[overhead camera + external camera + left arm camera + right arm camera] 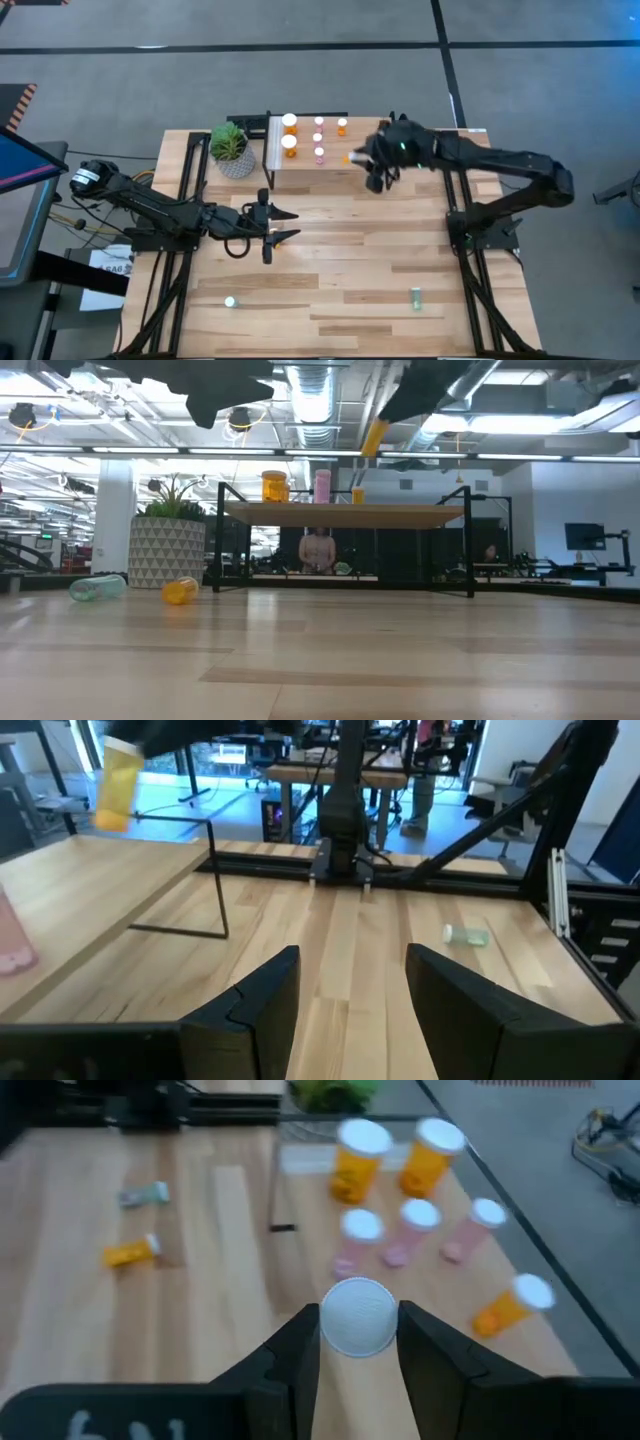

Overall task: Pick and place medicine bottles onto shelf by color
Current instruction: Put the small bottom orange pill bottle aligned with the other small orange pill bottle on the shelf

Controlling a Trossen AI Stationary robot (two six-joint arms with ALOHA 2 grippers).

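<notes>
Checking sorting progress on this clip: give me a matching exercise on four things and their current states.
1. pink bottles
2. teal bottle
3. small orange bottle
4. left gripper

A. lying on the table
B. open, holding nothing
C. standing on the shelf
D. gripped by the right gripper above the shelf

Pairs: 1-C, 2-A, 3-D, 4-B

The shelf (310, 165) is set at the far side of the bench (340, 260), with a potted plant (232, 150) just beside its left end. Six bottles (319, 138) are stood on the shelf. Two more bottles (416, 298) are laid near the bench's front edge, well apart.
</notes>
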